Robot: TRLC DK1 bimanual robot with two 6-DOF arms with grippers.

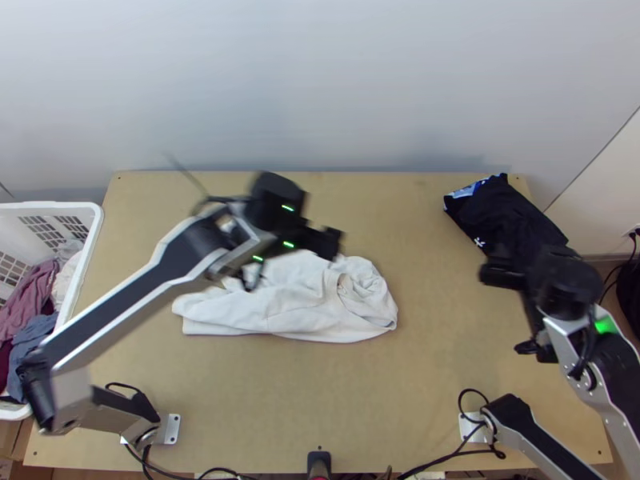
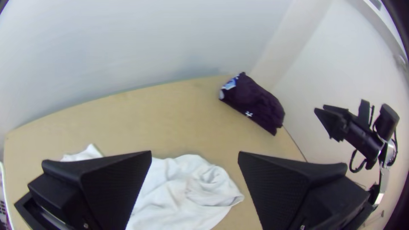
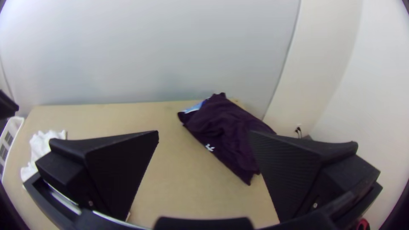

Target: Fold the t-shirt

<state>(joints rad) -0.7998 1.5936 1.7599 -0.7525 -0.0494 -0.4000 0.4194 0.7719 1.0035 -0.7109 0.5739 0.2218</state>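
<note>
Top view: the white shirt (image 1: 304,308) lies bunched up, left of the middle of the table (image 1: 416,392). The left gripper (image 2: 195,152) is by its far side, fingers wide apart. The right gripper (image 3: 204,132) is wide apart too, by the dark cloth (image 1: 500,212) at the right. Folding likely can't start yet; next, grab the edges and spread it flat.
</note>
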